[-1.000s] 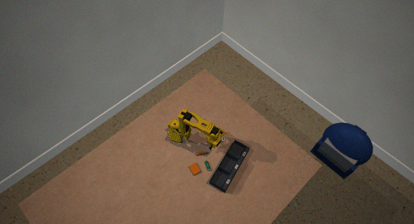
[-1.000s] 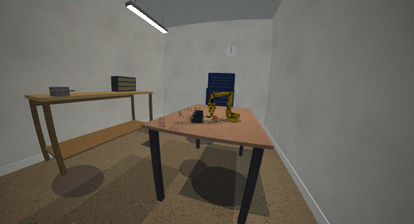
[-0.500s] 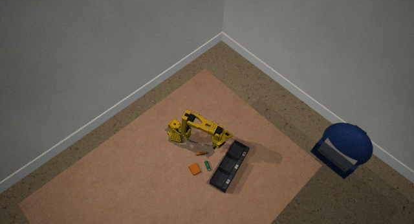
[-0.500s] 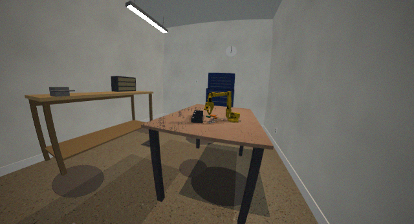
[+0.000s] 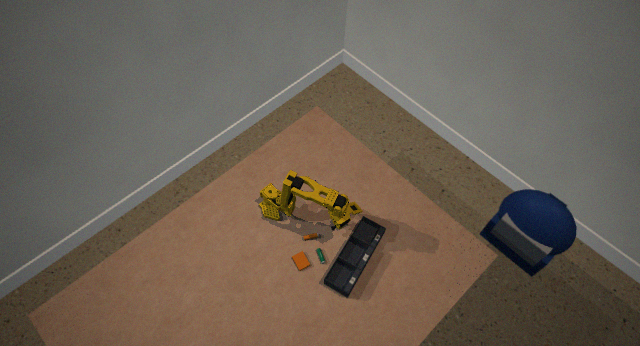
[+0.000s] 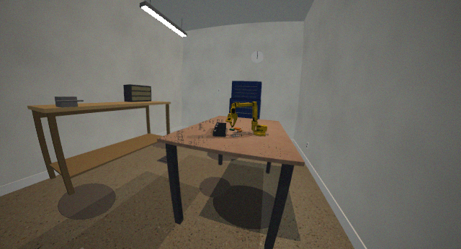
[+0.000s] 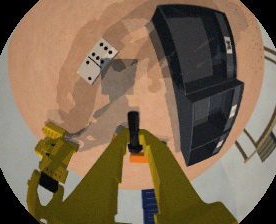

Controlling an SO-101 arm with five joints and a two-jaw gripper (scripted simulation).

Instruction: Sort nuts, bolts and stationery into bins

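arm [image 5: 311,193]: yellow links, perforated with small holes, black blocks at the joints | base [image 5: 270,202]: yellow, boxy, hole-patterned | gripper [image 7: 134,137]: broad olive-yellow jaws, black block behind them in wrist view

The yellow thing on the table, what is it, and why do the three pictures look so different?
It is a small robot arm bolted to a table. One picture looks down from above, one looks across the room, and the round one comes from a camera on the arm's wrist. Its gripper is shut on a thin dark rod-like piece; I cannot tell exactly what it is. Beside it stands a black bin with compartments. On the table lie an orange block, a green stick, a small orange stick and a domino.
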